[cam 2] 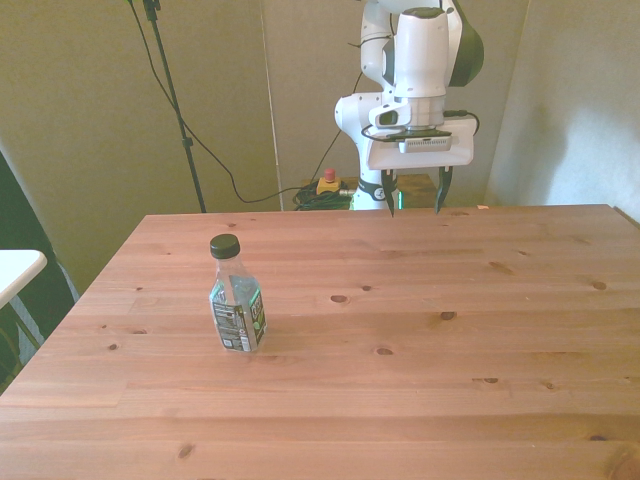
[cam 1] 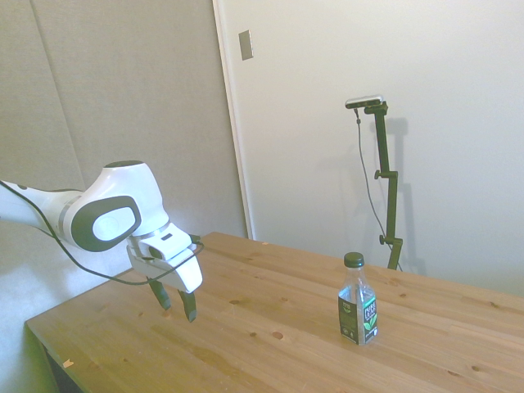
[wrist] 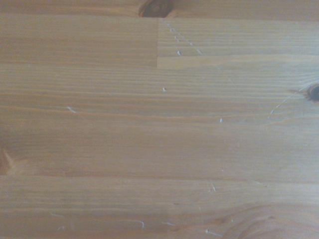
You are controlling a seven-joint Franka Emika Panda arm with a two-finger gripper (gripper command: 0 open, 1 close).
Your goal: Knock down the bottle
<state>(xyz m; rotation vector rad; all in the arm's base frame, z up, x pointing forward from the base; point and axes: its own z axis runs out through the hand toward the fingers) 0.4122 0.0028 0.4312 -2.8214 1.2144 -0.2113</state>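
Bare wooden table (cam 2: 420, 400) lies in front of the upright bottle (cam 2: 236, 296). Well apart from the bottle, the gripper (cam 2: 412, 205) hangs with fingers spread, holding nothing. A sideways sweep near the dark cap (cam 2: 225, 245) should topple it best.

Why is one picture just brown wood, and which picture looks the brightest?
The wrist view sits close over the table, so only slightly soft wood grain and knots show. The side view is brightest, its pale wall washed out behind the bottle. The front view is dimmer and warmer, with the open gripper sharp and a faint shadow beside the bottle.
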